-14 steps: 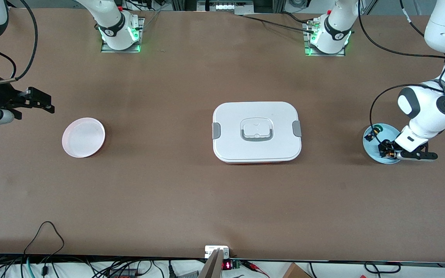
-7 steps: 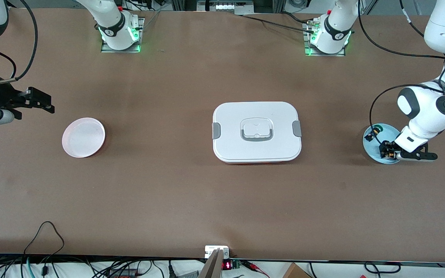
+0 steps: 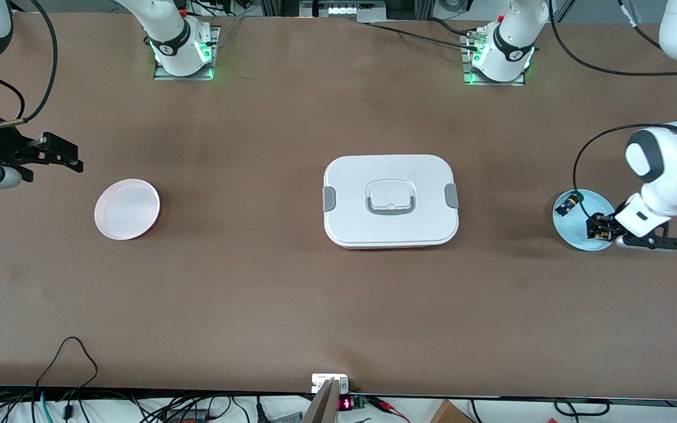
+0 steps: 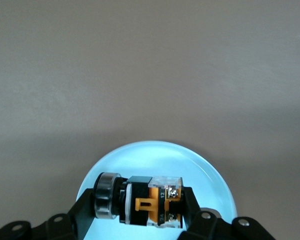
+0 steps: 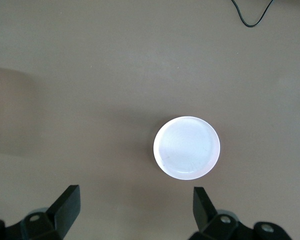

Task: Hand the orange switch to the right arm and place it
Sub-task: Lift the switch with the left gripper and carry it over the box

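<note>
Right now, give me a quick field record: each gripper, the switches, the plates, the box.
left gripper: over the blue plate, shut on a switch lying sideways between its fingers; cap colour not clear
other switch: on the blue plate, at its rim farther from the front camera
right gripper: open, waiting over the table near the pink plate
pink plate: holds nothing
white lidded box: mid-table, lid on
handover: not yet begun
</note>
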